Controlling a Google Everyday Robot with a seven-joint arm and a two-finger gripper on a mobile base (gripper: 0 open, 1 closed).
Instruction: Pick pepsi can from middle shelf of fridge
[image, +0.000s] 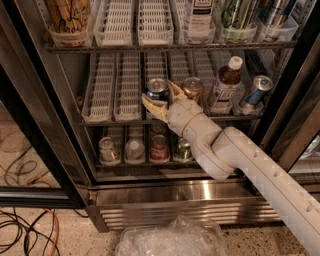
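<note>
The pepsi can (157, 89), dark blue with a silver top, stands in the third lane of the middle shelf (116, 102) inside the open fridge (180, 196). My gripper (161, 98) reaches in from the lower right on a white arm. Its two pale fingers straddle the can, one at the can's lower left (151, 107), one at its right (176, 90). The jaws are closed around the can and squeeze it. The can still rests on its white lane tray.
A copper-gold can (193, 88), a brown bottle with a white cap (223, 83) and a slim blue-and-silver can (255, 91) stand right of the pepsi can. Short cans (159, 148) fill the rack below. A crumpled plastic bag (172, 237) and cables (22, 231) lie on the floor.
</note>
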